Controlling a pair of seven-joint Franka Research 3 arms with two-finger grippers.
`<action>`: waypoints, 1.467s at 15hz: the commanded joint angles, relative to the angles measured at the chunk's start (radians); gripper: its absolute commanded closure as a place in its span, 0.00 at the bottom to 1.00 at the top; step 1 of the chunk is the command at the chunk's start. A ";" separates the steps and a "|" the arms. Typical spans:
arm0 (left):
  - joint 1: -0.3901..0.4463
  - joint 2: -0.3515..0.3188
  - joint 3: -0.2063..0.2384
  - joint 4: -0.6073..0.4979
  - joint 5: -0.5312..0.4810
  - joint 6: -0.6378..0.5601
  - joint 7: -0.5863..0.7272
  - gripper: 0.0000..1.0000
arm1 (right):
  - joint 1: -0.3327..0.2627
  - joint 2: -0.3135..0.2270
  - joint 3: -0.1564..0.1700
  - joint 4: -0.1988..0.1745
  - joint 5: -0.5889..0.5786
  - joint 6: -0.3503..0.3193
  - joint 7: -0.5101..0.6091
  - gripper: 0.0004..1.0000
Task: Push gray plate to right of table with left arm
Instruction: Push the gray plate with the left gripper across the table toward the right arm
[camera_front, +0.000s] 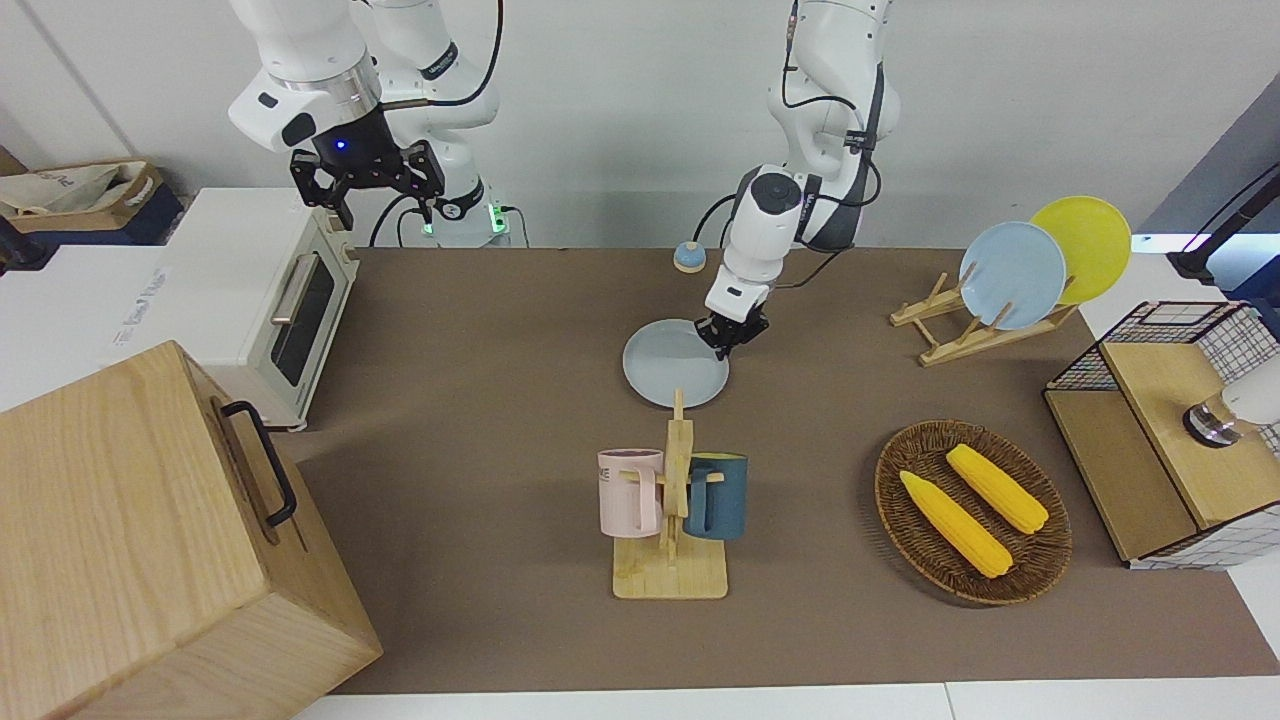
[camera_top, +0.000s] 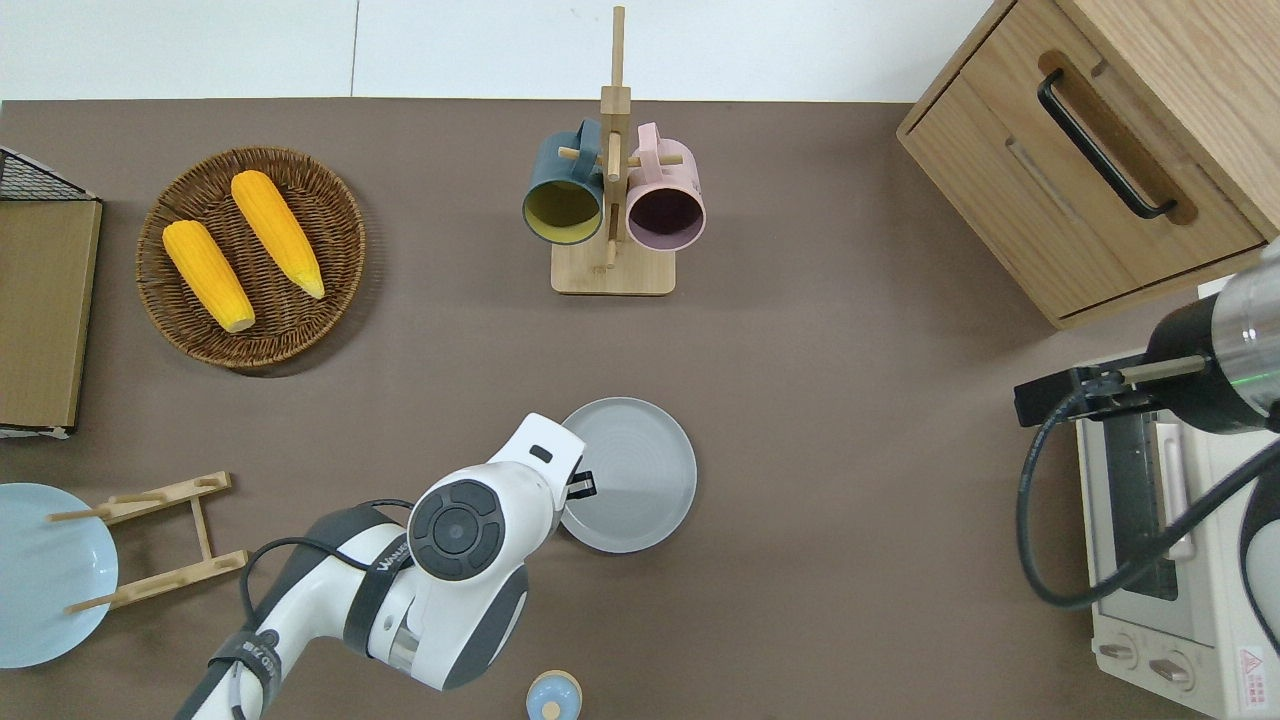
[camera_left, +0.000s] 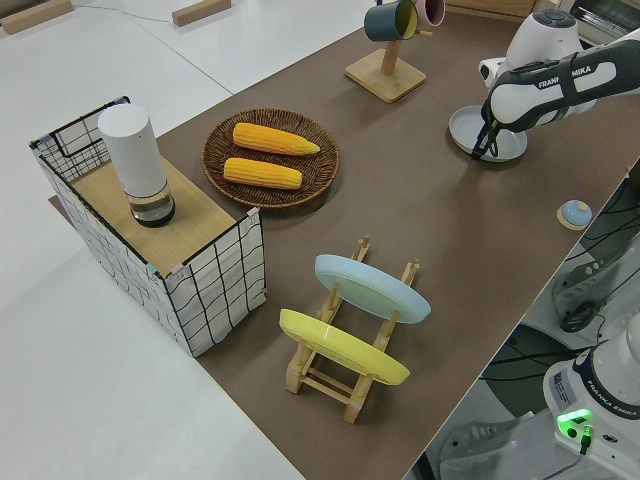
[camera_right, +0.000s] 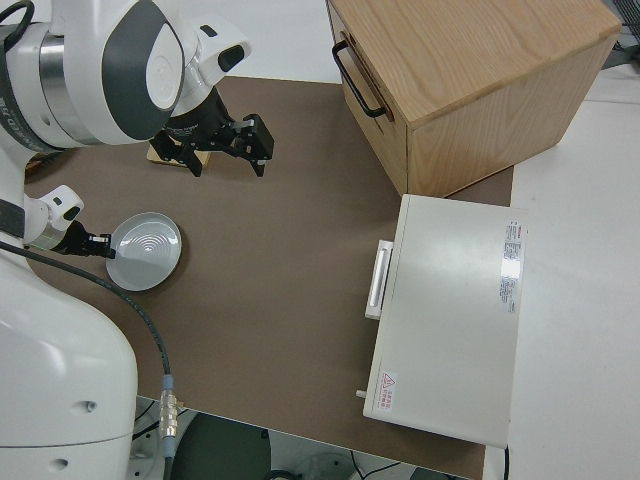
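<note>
Front view: gray plate (camera_front: 675, 363) lies mid-table (camera_front: 480, 400), nearer the robots than the mug rack (camera_front: 672, 500). Left gripper (camera_front: 728, 338) sits low at the plate's rim, on the edge toward the left arm's end; the push should run from there toward the right arm's end.

Overhead view: same, with fingertips at the rim and the plate lying to the right-arm side of them. Finger spread: shut, and nothing looks held.

Right side view: right gripper (camera_right: 222, 142) parked, jaws apart, empty.
</note>
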 joint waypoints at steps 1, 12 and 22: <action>-0.076 0.101 0.008 0.096 -0.002 0.004 -0.092 1.00 | -0.011 -0.008 0.006 0.001 0.008 -0.012 -0.003 0.02; -0.122 0.228 -0.067 0.281 0.006 -0.001 -0.250 1.00 | -0.011 -0.008 0.006 -0.001 0.008 -0.012 -0.003 0.02; -0.202 0.310 -0.071 0.415 0.006 -0.001 -0.327 0.99 | -0.011 -0.008 0.006 -0.001 0.008 -0.012 -0.001 0.02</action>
